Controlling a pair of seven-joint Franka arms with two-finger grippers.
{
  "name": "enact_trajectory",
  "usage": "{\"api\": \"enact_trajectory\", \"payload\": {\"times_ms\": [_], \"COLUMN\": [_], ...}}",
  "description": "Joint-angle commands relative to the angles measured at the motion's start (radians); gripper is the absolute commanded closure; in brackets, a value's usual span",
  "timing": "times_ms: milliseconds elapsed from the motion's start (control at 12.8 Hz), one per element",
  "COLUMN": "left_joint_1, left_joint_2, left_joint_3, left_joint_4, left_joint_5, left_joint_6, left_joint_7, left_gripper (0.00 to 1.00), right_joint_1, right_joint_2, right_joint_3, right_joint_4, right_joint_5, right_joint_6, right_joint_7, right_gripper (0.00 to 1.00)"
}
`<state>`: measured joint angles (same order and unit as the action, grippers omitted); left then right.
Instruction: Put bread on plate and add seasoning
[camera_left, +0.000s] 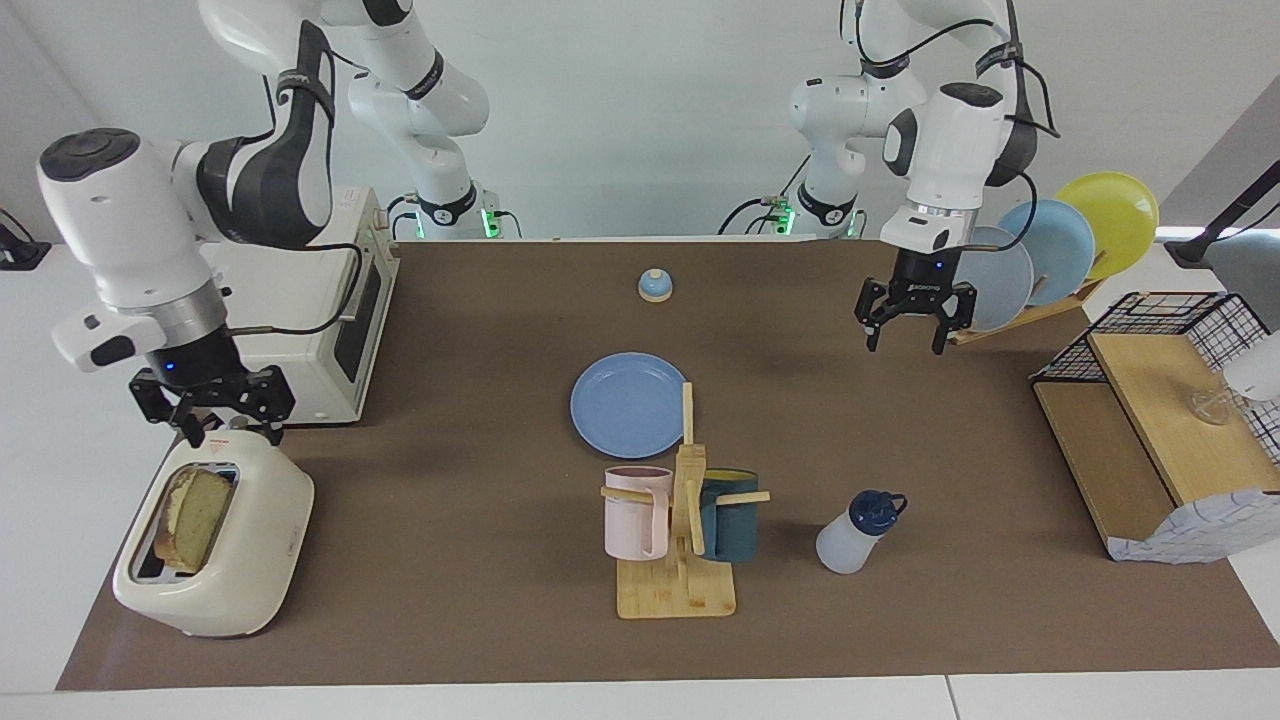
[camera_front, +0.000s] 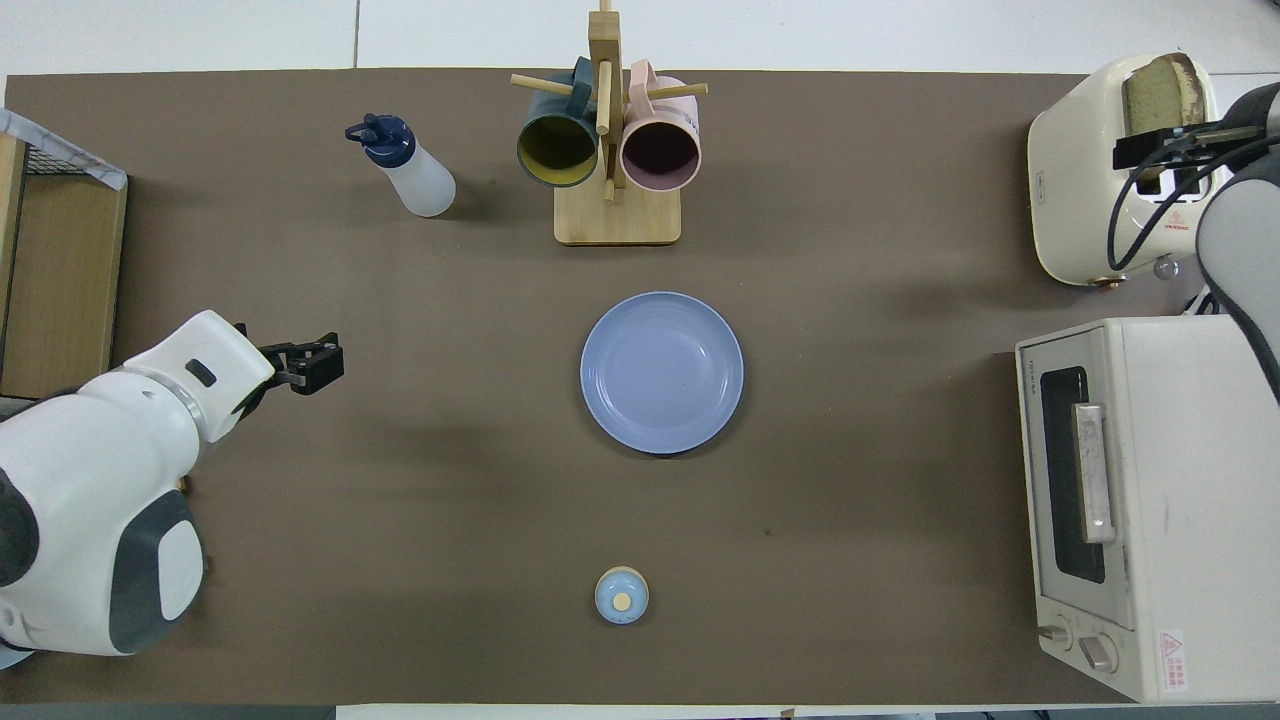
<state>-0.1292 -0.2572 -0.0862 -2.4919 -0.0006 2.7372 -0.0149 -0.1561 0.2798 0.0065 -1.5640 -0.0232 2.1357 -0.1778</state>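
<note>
The bread stands upright in a slot of the cream toaster at the right arm's end of the table. My right gripper hangs open just over the toaster's top and holds nothing. The blue plate lies bare at mid-table. The seasoning, a white bottle with a navy cap, stands beside the mug rack. My left gripper is open over the brown mat, beside the plate rack.
A toaster oven sits beside the toaster, nearer the robots. A wooden mug rack carries two mugs. A small bell stands near the robots. A plate rack and a wooden shelf fill the left arm's end.
</note>
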Motion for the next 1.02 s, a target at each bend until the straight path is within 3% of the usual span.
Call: {"api": "enact_trajectory", "payload": {"times_ms": [0, 313, 548, 626, 704, 782, 939], "left_joint_1": [-0.049, -0.066, -0.089, -0.102, -0.128, -0.180, -0.345], "left_joint_2": [0.131, 0.385, 0.513, 0.533, 0.545, 0.556, 0.630], "left_joint_3": [0.008, 0.010, 0.017, 0.020, 0.049, 0.092, 0.245], "left_joint_4": [-0.016, -0.001, 0.051, 0.079, 0.102, 0.117, 0.195], "left_joint_5": [0.020, 0.014, 0.002, 0.002, 0.002, -0.007, -0.085], "left_joint_6": [0.238, 0.632, 0.761, 0.760, 0.760, 0.760, 0.760], "left_joint_7": [0.016, 0.016, 0.019, 0.026, 0.026, 0.024, 0.024], "left_gripper": [0.00, 0.00, 0.00, 0.00, 0.00, 0.00, 0.00], "right_joint_1": [-0.028, -0.028, -0.028, -0.031, -0.037, -0.039, -0.043], "right_joint_2": [0.045, 0.110, 0.125, 0.125, 0.125, 0.130, 0.124], "right_joint_3": [0.015, 0.018, 0.018, 0.018, 0.018, 0.018, 0.015], "right_joint_4": [0.056, 0.082, 0.101, 0.105, 0.123, 0.151, 0.167], "right_joint_5": [0.022, 0.006, 0.005, -0.010, -0.041, -0.050, -0.070], "right_joint_6": [0.018, 0.113, 0.105, 0.087, 0.049, 0.003, -0.019], "right_joint_7": [-0.034, -0.046, -0.115, -0.161, -0.240, -0.296, -0.316], "right_gripper": [0.09, 0.12, 0.43, 0.72, 0.90, 1.00, 1.00]}}
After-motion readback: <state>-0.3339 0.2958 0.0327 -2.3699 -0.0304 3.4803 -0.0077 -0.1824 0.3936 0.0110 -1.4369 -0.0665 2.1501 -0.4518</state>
